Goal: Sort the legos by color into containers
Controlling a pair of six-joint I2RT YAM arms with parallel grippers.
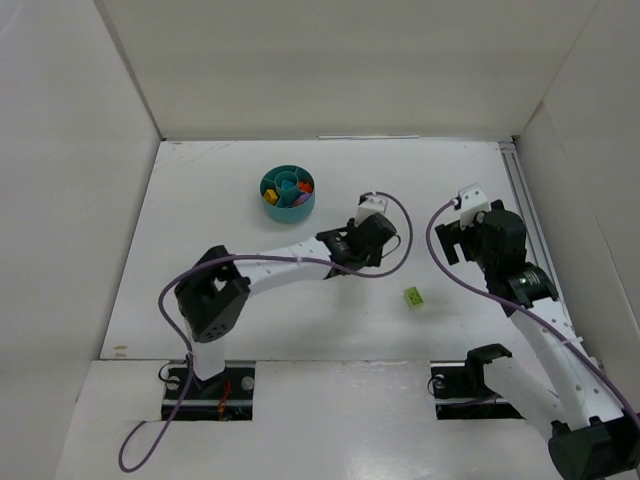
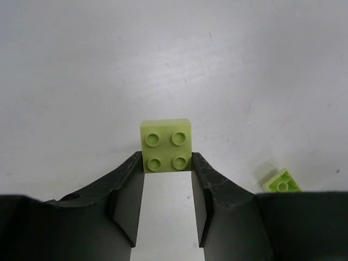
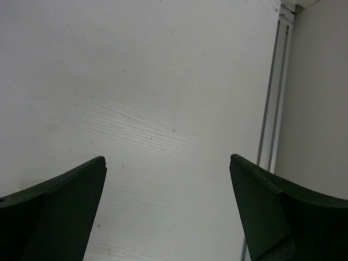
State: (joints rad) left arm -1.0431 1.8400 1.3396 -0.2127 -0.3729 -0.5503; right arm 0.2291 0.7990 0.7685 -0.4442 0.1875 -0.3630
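Between the narrowly set jaws of the left gripper (image 2: 167, 159), well apart from the dish (image 1: 287, 193), a lime 2x2 brick (image 2: 167, 145) is pinched by its flat sides: prob. light, stiff, slick plastic, so the tip-only hold may slip; right gripper (image 3: 167, 157) wide open, empty.
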